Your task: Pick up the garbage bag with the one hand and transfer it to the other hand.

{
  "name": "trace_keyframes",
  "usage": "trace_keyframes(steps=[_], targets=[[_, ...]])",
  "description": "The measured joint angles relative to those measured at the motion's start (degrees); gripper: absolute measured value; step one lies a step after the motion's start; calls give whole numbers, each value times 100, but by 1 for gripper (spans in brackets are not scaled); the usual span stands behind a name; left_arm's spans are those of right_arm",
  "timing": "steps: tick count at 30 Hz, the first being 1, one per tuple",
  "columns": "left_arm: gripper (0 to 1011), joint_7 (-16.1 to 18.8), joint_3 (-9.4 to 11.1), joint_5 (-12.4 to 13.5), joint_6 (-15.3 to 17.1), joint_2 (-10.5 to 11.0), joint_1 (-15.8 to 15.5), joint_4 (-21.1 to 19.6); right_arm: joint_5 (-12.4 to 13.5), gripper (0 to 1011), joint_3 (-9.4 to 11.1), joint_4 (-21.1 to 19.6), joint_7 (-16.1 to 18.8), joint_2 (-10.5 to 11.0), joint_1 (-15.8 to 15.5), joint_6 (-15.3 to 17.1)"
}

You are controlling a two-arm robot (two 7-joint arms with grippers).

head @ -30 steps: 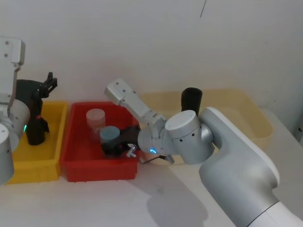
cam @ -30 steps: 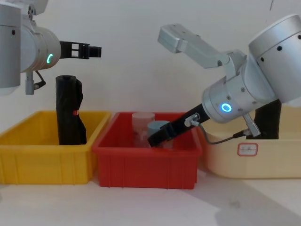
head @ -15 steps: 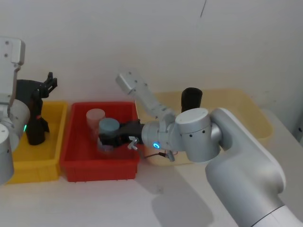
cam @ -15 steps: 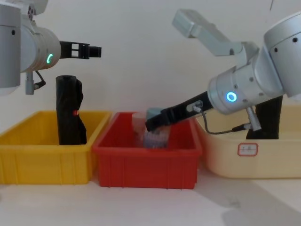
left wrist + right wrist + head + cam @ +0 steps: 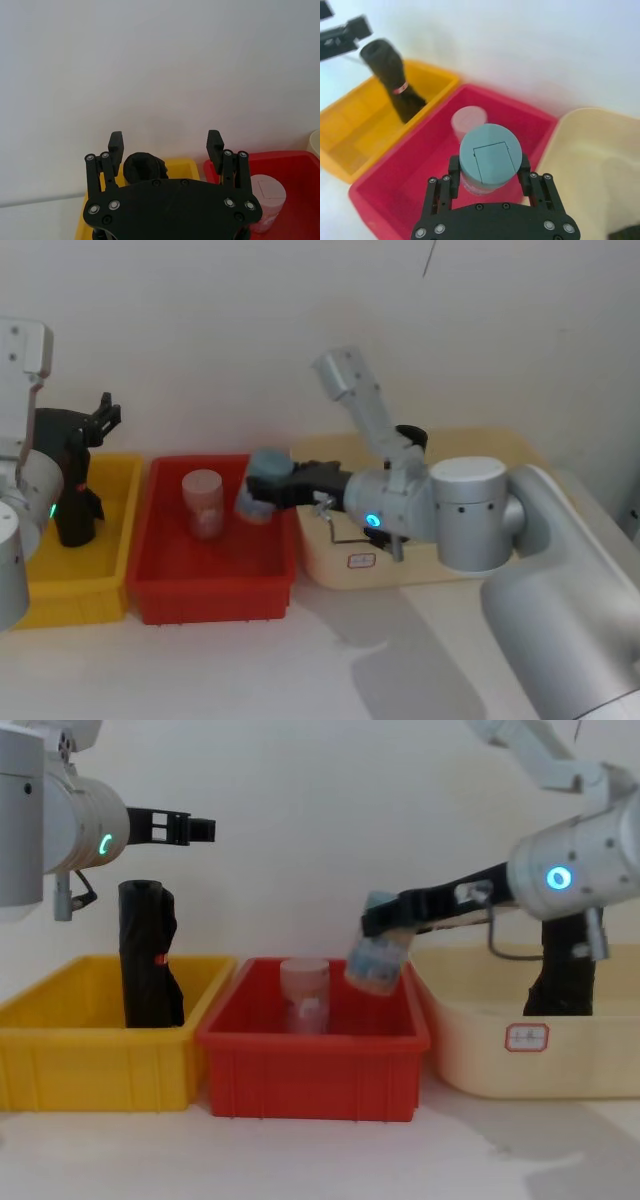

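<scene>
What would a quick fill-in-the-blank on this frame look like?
1. The right gripper is shut on a blue-lidded round jar, held above the ____ plastic bin.
2. The left gripper, fingers open, hovers over a black crinkly roll with a red spot that stands in the ____ plastic bin.
3. The tall black crinkly garbage bag roll stands untouched in the beige tub, on the robot's ____ side.

Missing words: red; yellow; right

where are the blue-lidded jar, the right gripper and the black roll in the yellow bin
blue-lidded jar [image 5: 490,157], right wrist view, on its lid
right gripper [image 5: 378,926], chest view, at its fingertips
black roll [image 5: 146,955], chest view, on its mid body
</scene>
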Motion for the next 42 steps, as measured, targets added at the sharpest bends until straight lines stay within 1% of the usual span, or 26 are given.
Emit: trace_keyframes(steps=[1, 4, 5, 7, 8, 10, 11, 14, 16, 17, 21, 22, 24, 26, 28, 31, 32, 33, 35, 39, 42], targets=[[1000, 0, 0, 0, 0, -1, 0, 0, 34, 672, 103, -71, -44, 20, -41, -1], [1001, 0, 0, 0, 0, 0, 0, 0, 79, 672, 233, -158, -113, 52, -93, -6], [1000, 0, 0, 0, 0, -3, 0, 0, 108, 672, 321, -215, -163, 71, -129, -13], [1000, 0, 0, 0, 0, 0, 0, 0, 138, 672, 410, -270, -223, 96, -174, -26], [1000, 0, 0, 0, 0, -1, 0, 0, 164, 672, 508, -321, -277, 115, -211, -38], [1000, 0, 0, 1, 0, -2, 0, 0, 194, 672, 601, -363, -332, 138, -249, -56], [1000, 0, 0, 0, 0, 1, 0, 0, 223, 672, 690, -399, -379, 158, -285, -76], [1000, 0, 0, 0, 0, -1, 0, 0, 286, 672, 877, -451, -456, 200, -367, -124], [1000, 0, 0, 0, 0, -3, 0, -1, 320, 672, 961, -464, -484, 215, -405, -150], [1000, 0, 0, 0, 0, -3, 0, 0, 362, 672, 1050, -473, -506, 236, -445, -181], [1000, 0, 0, 0, 0, -2, 0, 0, 452, 672, 1221, -487, -538, 281, -534, -244], [1000, 0, 0, 0, 0, 0, 0, 0, 480, 690, 1273, -493, -546, 297, -560, -262], [1001, 0, 0, 0, 0, -1, 0, 0, 509, 762, 1326, -497, -552, 313, -588, -282], [1000, 0, 0, 0, 0, -2, 0, 0, 545, 781, 1387, -503, -563, 330, -619, -305], [1000, 0, 0, 0, 0, -1, 0, 0, 564, 848, 1422, -506, -573, 340, -636, -317], [1000, 0, 0, 0, 0, -1, 0, 0, 593, 919, 1469, -511, -582, 357, -666, -338], [1001, 0, 0, 0, 0, -2, 0, 0, 598, 962, 1472, -513, -583, 360, -671, -340], [1000, 0, 0, 0, 0, -2, 0, 0, 604, 962, 1474, -514, -584, 362, -674, -343], [1000, 0, 0, 0, 0, -1, 0, 0, 612, 1004, 1469, -527, -584, 370, -685, -357], [1000, 0, 0, 0, 0, 0, 0, 0, 618, 1004, 1422, -572, -552, 388, -719, -421], [1000, 0, 0, 0, 0, -1, 0, 0, 606, 1004, 1362, -641, -535, 395, -784, -571]])
